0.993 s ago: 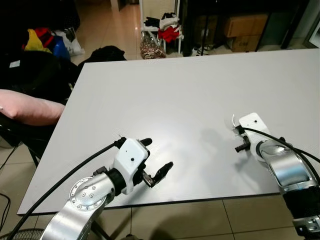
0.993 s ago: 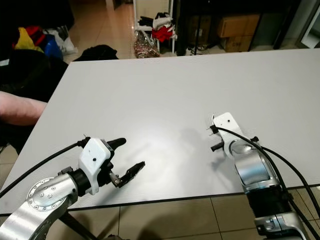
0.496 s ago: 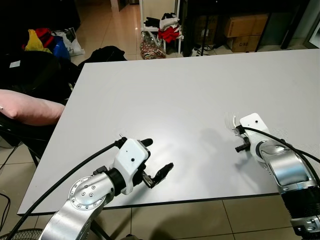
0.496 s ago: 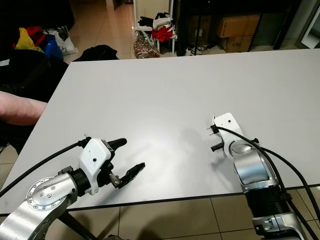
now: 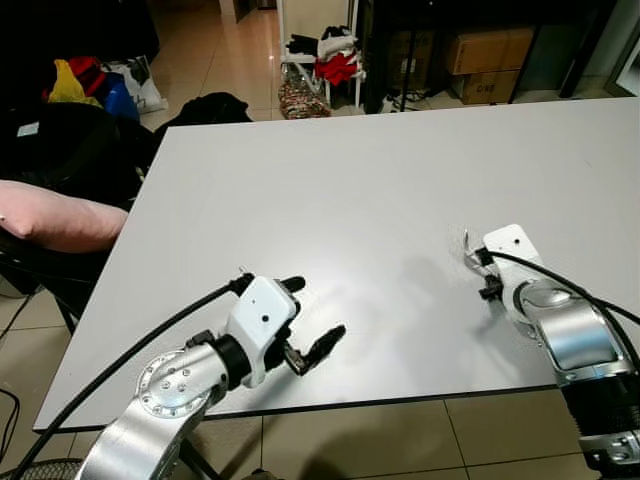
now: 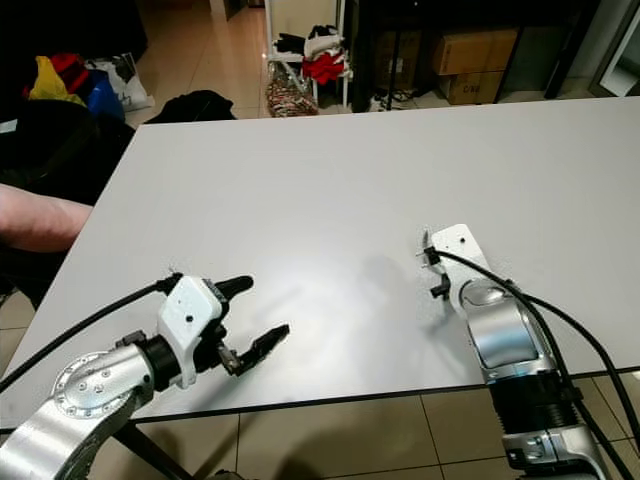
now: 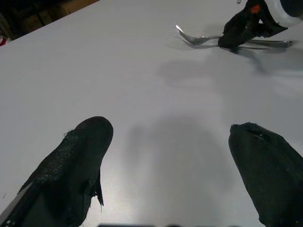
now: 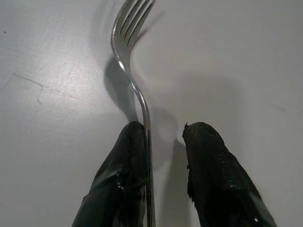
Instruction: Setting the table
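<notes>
Right wrist view showed the fork (image 8: 134, 71) lying on the white table (image 8: 246, 56), its tines pointing away from the camera and its handle running back between the two black fingers (image 8: 124, 184). The handle lay against the inner side of one finger, while the other finger stood a little apart from it, so the right gripper (image 8: 163, 142) was slightly parted around the handle rather than pinching it. Both fingertips were down at the tabletop.

In the left eye view the right gripper (image 5: 484, 285) sat on the table toward 4 o'clock from the table's middle, near the front edge, with the fork's tines (image 5: 467, 241) just showing beyond the white wrist housing, toward 12 o'clock. The left gripper (image 5: 312, 322) hovered low over the table toward 7 o'clock from the middle, also near the front edge, well apart from the right one. Its fingers were spread wide with nothing between them, as the left wrist view confirmed: bare tabletop lay between the two black pads (image 7: 75, 165), and the fork (image 7: 199, 39) lay far ahead, with the right gripper's fingers on its handle.

Off the table's left side, a pink cushion (image 5: 55, 215) rested on a dark chair. Beyond the far edge stood a white rack (image 5: 320, 50) with clothes, and cardboard boxes (image 5: 485, 50) on a dark shelf.
</notes>
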